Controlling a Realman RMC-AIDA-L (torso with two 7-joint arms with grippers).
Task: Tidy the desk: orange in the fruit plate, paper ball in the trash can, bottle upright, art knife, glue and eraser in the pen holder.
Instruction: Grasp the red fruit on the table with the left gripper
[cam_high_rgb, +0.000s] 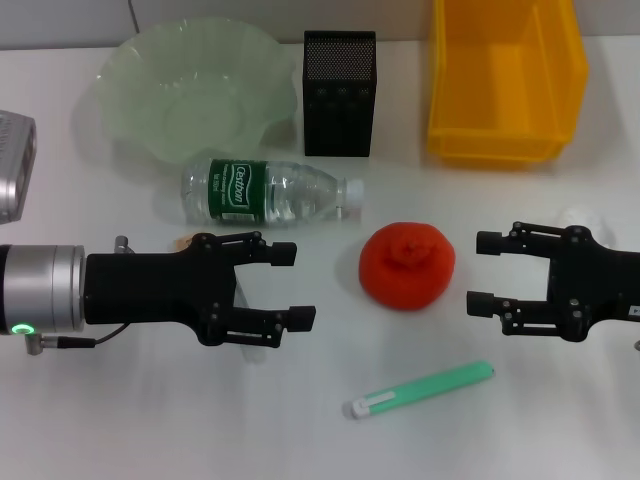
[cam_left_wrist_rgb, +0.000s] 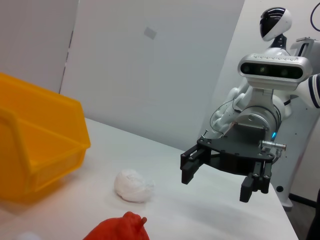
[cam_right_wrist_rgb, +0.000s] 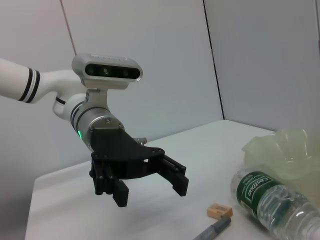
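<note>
Nearest us lies a green glue stick (cam_high_rgb: 420, 390); beyond it our left end effector (cam_high_rgb: 282, 285) and right end effector (cam_high_rgb: 484, 273), both open, flank the red-orange knobbly orange (cam_high_rgb: 407, 265) on the white worktop (cam_high_rgb: 120, 420), seemingly poised to grasp it.

From my seat the orange (cam_high_rgb: 407, 265) sits mid-desk (cam_high_rgb: 150, 420) with the bottle (cam_high_rgb: 268, 190) lying on its side behind it, plate (cam_high_rgb: 195, 85), mesh pen holder (cam_high_rgb: 339, 92) and yellow trash can (cam_high_rgb: 503, 80) lined up along the back, eraser (cam_right_wrist_rgb: 219, 210) by the bottle, paper ball (cam_left_wrist_rgb: 133, 185) off right.
</note>
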